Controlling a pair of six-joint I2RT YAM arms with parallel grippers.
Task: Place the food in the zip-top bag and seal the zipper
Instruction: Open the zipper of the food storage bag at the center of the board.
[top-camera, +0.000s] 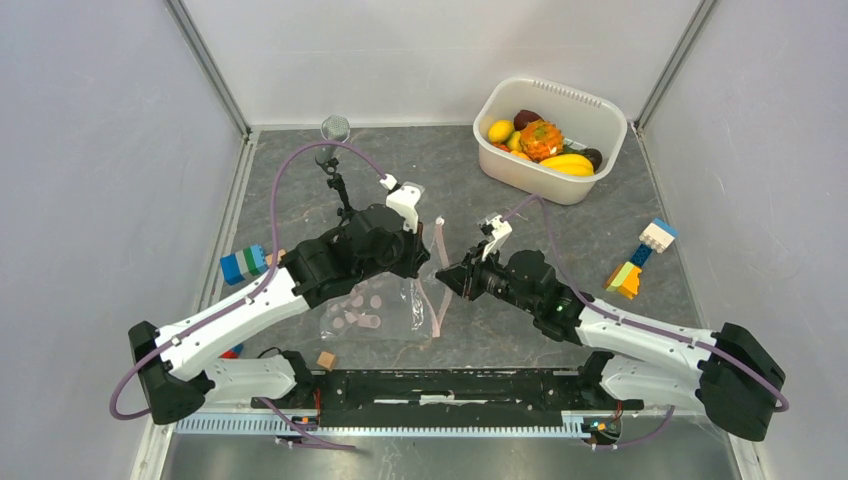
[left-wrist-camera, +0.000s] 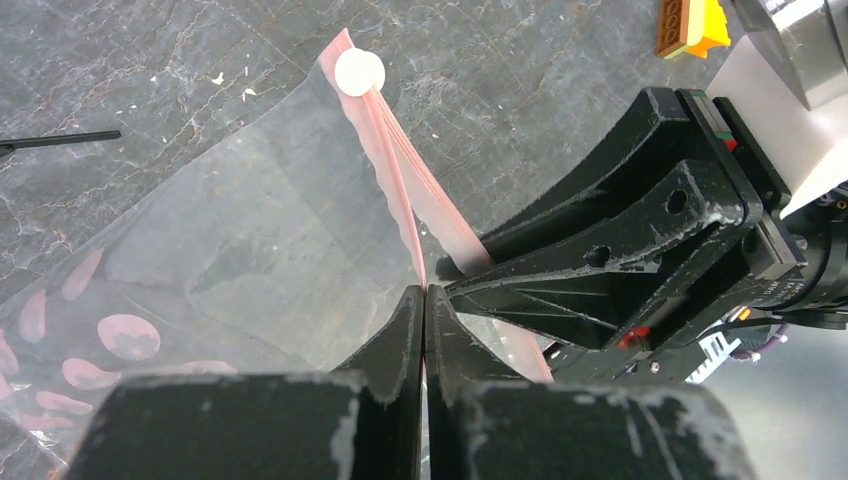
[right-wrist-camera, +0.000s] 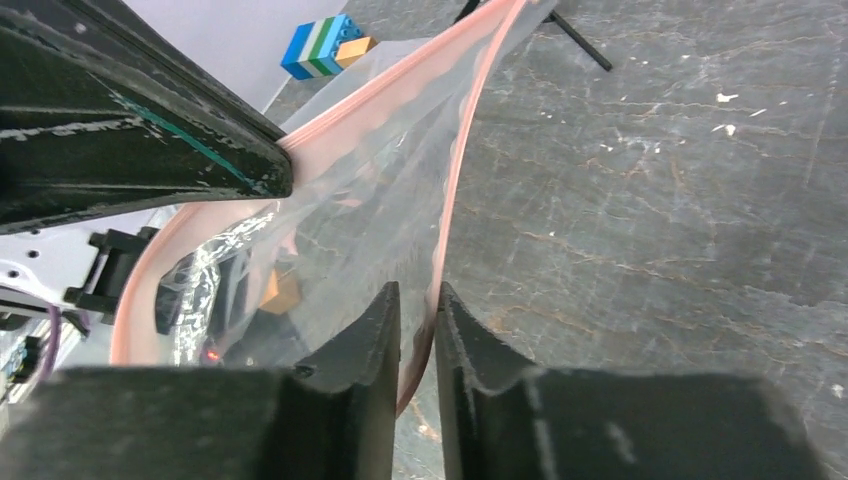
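The left gripper is pinched tight on the zipper of the zip-top bag (fingers meeting). The right gripper stands narrowly parted, the bag's other pink strip threading its gap. The food sits well beyond both, in a white tub.

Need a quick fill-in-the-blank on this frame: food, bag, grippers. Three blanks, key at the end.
1. The food lies in the white ___ at the far right.
2. The left gripper is shut on the bag's pink ___.
3. The bag's mouth is ___: its two lips are apart, and one runs between the right gripper's fingers.
Missing words: tub; zipper; open.
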